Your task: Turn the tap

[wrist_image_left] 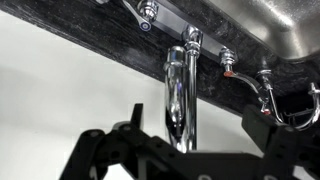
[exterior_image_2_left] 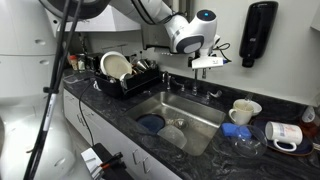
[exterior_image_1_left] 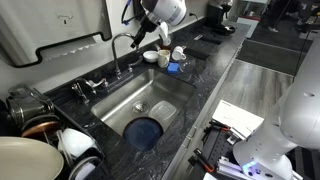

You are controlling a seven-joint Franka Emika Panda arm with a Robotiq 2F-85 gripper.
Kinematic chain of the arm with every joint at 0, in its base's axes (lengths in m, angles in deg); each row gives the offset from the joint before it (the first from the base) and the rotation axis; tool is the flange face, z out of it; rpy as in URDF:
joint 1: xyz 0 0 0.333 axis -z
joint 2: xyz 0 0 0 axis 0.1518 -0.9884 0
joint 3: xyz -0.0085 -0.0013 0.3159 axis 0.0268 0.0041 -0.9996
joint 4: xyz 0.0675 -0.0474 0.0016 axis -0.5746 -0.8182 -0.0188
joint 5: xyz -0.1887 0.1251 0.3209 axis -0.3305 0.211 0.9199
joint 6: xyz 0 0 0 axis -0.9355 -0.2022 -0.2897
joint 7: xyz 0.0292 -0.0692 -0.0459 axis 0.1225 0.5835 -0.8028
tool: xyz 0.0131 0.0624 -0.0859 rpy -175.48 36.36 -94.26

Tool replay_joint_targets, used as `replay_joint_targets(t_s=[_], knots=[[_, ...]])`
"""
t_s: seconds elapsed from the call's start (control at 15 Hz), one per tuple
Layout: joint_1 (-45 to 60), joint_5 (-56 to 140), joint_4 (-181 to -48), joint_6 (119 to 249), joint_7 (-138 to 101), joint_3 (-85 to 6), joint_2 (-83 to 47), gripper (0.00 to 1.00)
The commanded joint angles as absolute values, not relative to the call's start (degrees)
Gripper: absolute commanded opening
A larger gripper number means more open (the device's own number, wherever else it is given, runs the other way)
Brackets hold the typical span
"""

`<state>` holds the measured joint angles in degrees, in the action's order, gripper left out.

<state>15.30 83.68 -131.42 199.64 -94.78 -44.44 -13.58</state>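
The tap (exterior_image_1_left: 119,47) is a tall chrome gooseneck at the back of the steel sink (exterior_image_1_left: 160,88). In the wrist view its shiny spout (wrist_image_left: 178,95) rises from the base between my two black fingers. My gripper (wrist_image_left: 195,122) is open around the spout, with a gap on each side. In both exterior views my gripper (exterior_image_1_left: 141,36) (exterior_image_2_left: 206,62) hangs at the top of the tap's arch. In the second the gripper hides most of the tap; only its lower stem (exterior_image_2_left: 192,80) shows.
Short lever handles (exterior_image_1_left: 94,86) (wrist_image_left: 148,12) flank the tap base. A blue bowl (exterior_image_1_left: 146,132) lies in the sink. A dish rack with plates (exterior_image_2_left: 124,70) stands at one end, mugs (exterior_image_2_left: 241,110) at the other. A soap dispenser (exterior_image_2_left: 258,34) hangs on the wall.
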Motion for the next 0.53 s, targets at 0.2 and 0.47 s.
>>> replay_joint_targets(t_s=[0.2,0.47], knots=[[17.32,84.63,-128.61,187.6,-96.45,-46.15,-14.99,1.0],[17.82,84.91,-127.17,180.93,-96.6,-45.66,-14.57,1.0]])
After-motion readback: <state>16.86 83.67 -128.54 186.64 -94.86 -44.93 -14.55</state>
